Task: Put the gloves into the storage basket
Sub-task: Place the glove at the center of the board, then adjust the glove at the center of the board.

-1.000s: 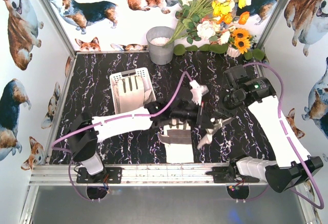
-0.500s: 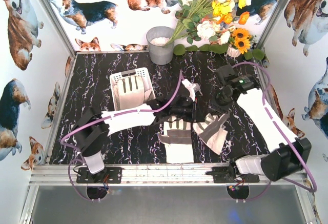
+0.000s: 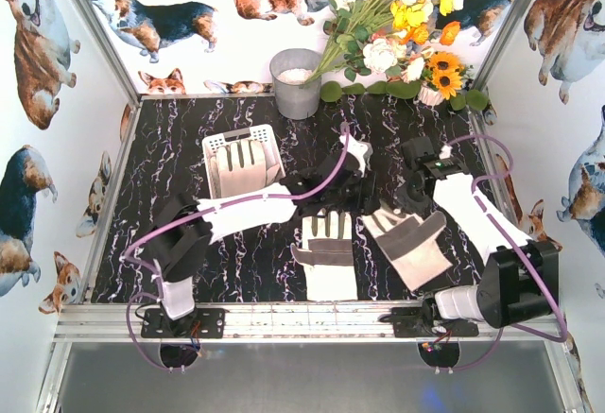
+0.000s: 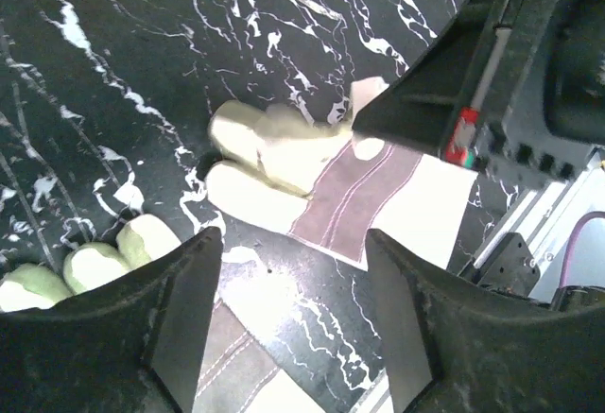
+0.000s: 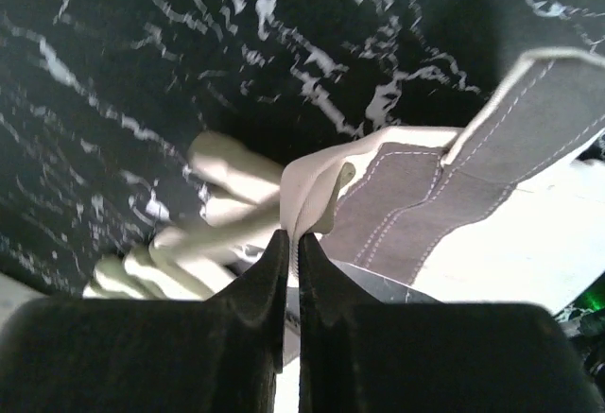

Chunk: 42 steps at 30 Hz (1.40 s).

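The white lattice storage basket (image 3: 236, 137) stands at the back left with one glove (image 3: 242, 169) lying in it. A second glove (image 3: 326, 254) lies flat mid-table, its fingertips (image 4: 90, 266) at the lower left of the left wrist view. A third glove (image 3: 413, 240) (image 4: 317, 191) lies spread to its right. My right gripper (image 3: 405, 201) (image 5: 293, 238) is shut on a fold of this third glove (image 5: 425, 210) near its fingers. My left gripper (image 3: 357, 192) (image 4: 291, 243) hovers open between the two table gloves, with nothing held between its fingers.
A grey metal bucket (image 3: 296, 82) stands at the back, with a bunch of flowers (image 3: 397, 25) to its right. Printed walls close the table on three sides. An aluminium rail (image 3: 284, 318) runs along the near edge.
My left gripper has opened and let go of the third glove. The right gripper pulled that glove to the right, and it is now spread out, with its finger end still held up in the gripper.
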{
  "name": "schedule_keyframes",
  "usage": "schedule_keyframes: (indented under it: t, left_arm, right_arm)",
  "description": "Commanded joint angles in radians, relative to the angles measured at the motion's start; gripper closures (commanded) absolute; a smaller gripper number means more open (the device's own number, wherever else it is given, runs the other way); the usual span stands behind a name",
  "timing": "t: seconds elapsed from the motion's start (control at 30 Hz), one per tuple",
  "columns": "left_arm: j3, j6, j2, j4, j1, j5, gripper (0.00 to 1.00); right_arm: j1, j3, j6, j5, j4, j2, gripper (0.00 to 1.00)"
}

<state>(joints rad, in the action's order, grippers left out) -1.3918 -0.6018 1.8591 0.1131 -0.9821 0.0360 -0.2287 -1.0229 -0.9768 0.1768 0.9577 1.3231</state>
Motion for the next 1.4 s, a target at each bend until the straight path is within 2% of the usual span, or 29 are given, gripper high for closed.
schedule_keyframes:
  t: [0.0, 0.13, 0.17, 0.23, 0.27, 0.43, 0.57, 0.7, 0.87, 1.13, 1.37]
  left_arm:
    - [0.080, -0.017, -0.139, -0.058, 0.002, -0.080, 0.39]
    - [0.214, -0.080, -0.272, -0.064, 0.002, -0.098, 0.31]
    - [0.243, -0.092, -0.303, -0.059, 0.003, -0.105, 0.30]
    - [0.292, -0.106, -0.358, -0.031, 0.003, -0.122, 0.27]
    - [0.309, -0.111, -0.382, -0.009, 0.005, -0.135, 0.26]
    - [0.372, -0.118, -0.514, 0.108, 0.008, -0.213, 0.21]
    - [0.395, -0.116, -0.606, 0.202, 0.027, -0.293, 0.14]
    - [0.442, -0.143, -0.691, 0.257, 0.067, -0.342, 0.09]
    - [0.500, -0.164, -0.758, 0.255, 0.111, -0.323, 0.08]
    - [0.544, -0.161, -0.786, 0.263, 0.140, -0.297, 0.07]
    - [0.558, -0.166, -0.788, 0.244, 0.145, -0.297, 0.06]
  right_arm:
    - [0.028, 0.012, -0.085, 0.123, -0.125, -0.020, 1.00]
    - [0.043, -0.004, -0.026, 0.140, -0.162, 0.020, 1.00]
    - [0.048, -0.014, 0.007, 0.128, -0.176, 0.033, 0.97]
    - [0.053, -0.043, 0.069, 0.110, -0.180, 0.058, 0.68]
    - [0.056, -0.063, 0.097, 0.107, -0.168, 0.070, 0.57]
    - [0.057, -0.154, 0.264, 0.119, -0.087, 0.106, 0.39]
    - [0.057, -0.174, 0.337, 0.099, -0.022, 0.083, 0.40]
    - [0.059, -0.061, 0.327, 0.037, -0.051, 0.046, 0.41]
    - [0.083, 0.059, 0.291, -0.012, -0.106, 0.067, 0.43]
    - [0.088, 0.085, 0.451, -0.108, -0.176, 0.150, 0.45]
    - [0.087, 0.112, 0.431, -0.152, -0.235, 0.193, 0.46]
